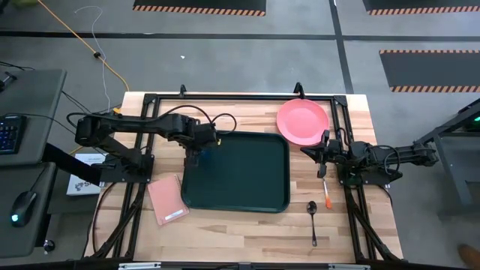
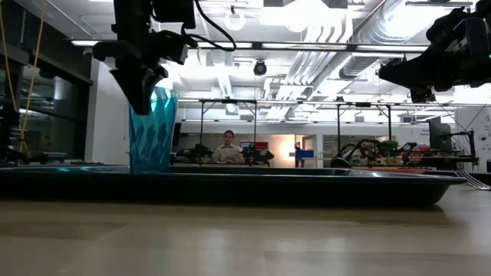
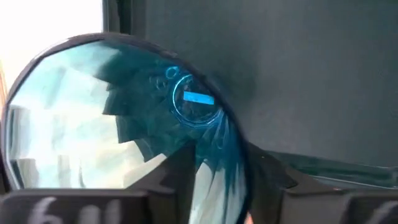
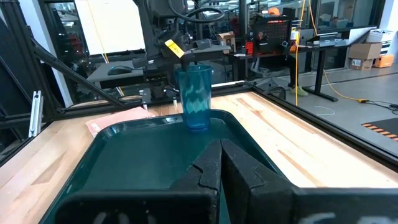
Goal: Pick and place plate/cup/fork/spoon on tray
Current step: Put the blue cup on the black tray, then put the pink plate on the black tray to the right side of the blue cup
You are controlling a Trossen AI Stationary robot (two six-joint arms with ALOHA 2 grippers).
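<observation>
The teal cup [image 2: 153, 134] stands upright with its base on the dark green tray [image 1: 247, 176], in the tray's far left corner. It also shows in the right wrist view [image 4: 196, 99]. My left gripper [image 1: 196, 152] is right above the cup and is partly open. My right gripper [image 1: 307, 151] is shut and empty, above the table just right of the tray. The pink plate [image 1: 303, 120] lies flat on the table at the far right. The orange-handled fork [image 1: 327, 192] and the dark spoon [image 1: 313, 221] lie flat on the table right of the tray. My left gripper is letting go of the cup's rim [image 3: 233, 155], at the rim's left side. One finger [image 3: 177, 180] is inside the cup and the other [image 3: 270, 180] is outside, with the wall between them. The fingers come from above, pointing down. The cup is upright with its base on the tray.
A pink rectangular pad [image 1: 168, 199] lies on the table by the tray's near left corner. A black frame [image 1: 240, 96] runs along the table's far and side edges. A person [image 2: 227, 147] sits far off in the room behind the table.
</observation>
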